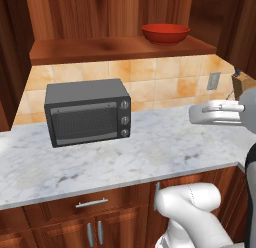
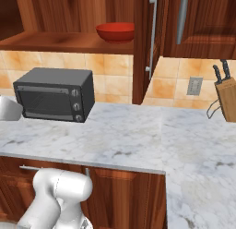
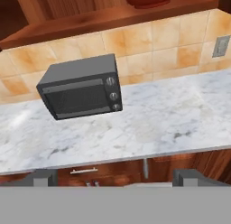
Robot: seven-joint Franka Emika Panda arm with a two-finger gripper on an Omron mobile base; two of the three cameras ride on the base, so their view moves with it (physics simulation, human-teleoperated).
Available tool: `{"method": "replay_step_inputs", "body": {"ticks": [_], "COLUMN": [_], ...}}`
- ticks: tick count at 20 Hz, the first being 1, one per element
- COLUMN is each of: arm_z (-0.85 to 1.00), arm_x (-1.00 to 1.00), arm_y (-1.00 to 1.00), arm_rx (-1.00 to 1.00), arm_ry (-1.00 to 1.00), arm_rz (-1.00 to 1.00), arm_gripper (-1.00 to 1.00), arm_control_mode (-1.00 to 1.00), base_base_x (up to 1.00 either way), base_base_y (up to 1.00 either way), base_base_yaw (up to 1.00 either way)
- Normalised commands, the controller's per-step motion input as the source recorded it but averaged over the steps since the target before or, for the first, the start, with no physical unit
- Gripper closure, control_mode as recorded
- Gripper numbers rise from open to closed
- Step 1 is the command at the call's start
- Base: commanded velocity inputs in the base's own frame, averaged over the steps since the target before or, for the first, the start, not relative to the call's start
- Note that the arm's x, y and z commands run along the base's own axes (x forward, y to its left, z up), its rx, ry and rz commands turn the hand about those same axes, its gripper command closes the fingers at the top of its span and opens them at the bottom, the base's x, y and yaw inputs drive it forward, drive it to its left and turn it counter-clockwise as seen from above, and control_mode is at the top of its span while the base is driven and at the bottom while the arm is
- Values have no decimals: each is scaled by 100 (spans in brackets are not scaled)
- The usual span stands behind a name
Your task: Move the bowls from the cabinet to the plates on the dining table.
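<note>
- Low in the hand view, the pincer (image 3: 115, 178) has its two dark tips spread wide, nothing between them; it holds nothing and touches nothing.
- Pincer is aimed down and forward over the front edge of the marble counter (image 3: 149, 123), well apart from any task thing.
- Straight ahead on that counter sits a grey toaster oven (image 3: 83, 92), door shut, three knobs on its right side, standing just in front of the tiled wall (image 1: 150, 72).
- Above the oven is the open cabinet (image 1: 120, 48); the red bowl (image 1: 165, 33) sits upright on its wooden shelf, toward the right end, near the front edge.
- Right base view shows the same red bowl just left of a cabinet panel edge with a long silver handle (image 2: 152, 36).
- Second, grey-white bowl: cannot tell where it is. Plates and dining table likewise.
- Far right on the counter: a knife block (image 2: 226, 98), with a wall socket (image 2: 194, 86) beside it.
- Judged stage: approach not begun, bowl untouched, hand already at about shelf height.
- Risk: reaching forward could clip the shelf's front lip, since it sits between pincer and bowl.
- Risk: bowl is wide and deep with a glossy rim; a shallow pinch on the rim could let it tip or slide off the shelf.
- Risk: coming in from the right may bump the cabinet panel edge or its handle.
</note>
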Motion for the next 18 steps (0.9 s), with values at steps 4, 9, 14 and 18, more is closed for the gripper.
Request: {"method": "replay_step_inputs", "body": {"ticks": [4,9,14,18], "arm_z": [58,49,35,7], "arm_x": [0,2,32,32], "arm_y": [-24,-35,-21,-3], "arm_rx": [8,12,10,2], "arm_ry": [-6,-7,-3,0], "arm_rz": [-14,-8,-1,0], "arm_gripper": [-100,-100,-100,-100], "arm_control_mode": [-100,-100,-100,-100], "base_base_x": [0,0,0,0], "base_base_y": [0,0,0,0], "base_base_yaw": [0,0,0,0]}}
